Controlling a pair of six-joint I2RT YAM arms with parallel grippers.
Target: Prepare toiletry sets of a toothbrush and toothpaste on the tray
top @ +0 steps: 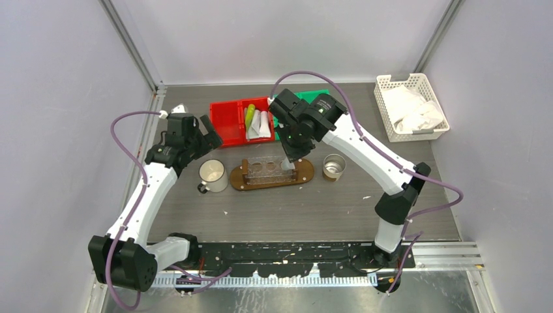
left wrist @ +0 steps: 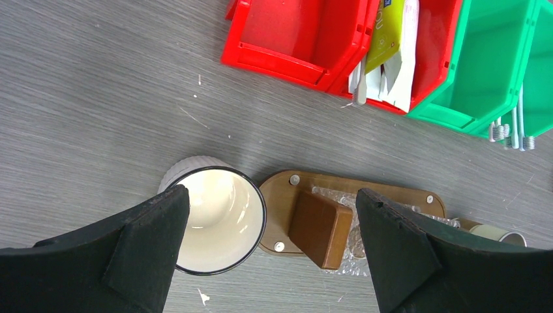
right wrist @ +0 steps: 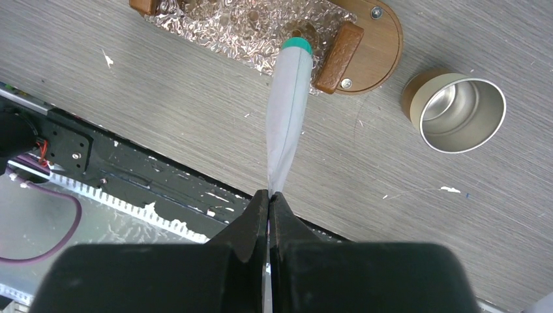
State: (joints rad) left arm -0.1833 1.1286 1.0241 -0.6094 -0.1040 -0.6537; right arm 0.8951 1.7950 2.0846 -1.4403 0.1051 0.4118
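table: grey woodgrain, everything sits on it
red bins: at 12 o'clock from the tray, the right one has a yellow-green tube plus some whitish ones
tray: brown wooden oval with a clear plastic rack with round holes on it, runs 9 to 3 in the top view
left gripper: jaws wide apart, nothing in them, hanging behind the mug, by the left red bin's front corner
right gripper: pinched tight on the flat crimped tail of the toothpaste tube
metal cup: at 3 o'clock from the tray, apart from it
toothpaste tube: whitish with a teal cap. In the right wrist view its long axis goes 6 to 12, leaning a hair toward 1. The cap points away from the fingers and is over the rack at the tray's 3 o'clock end. Can't tell if it touches.
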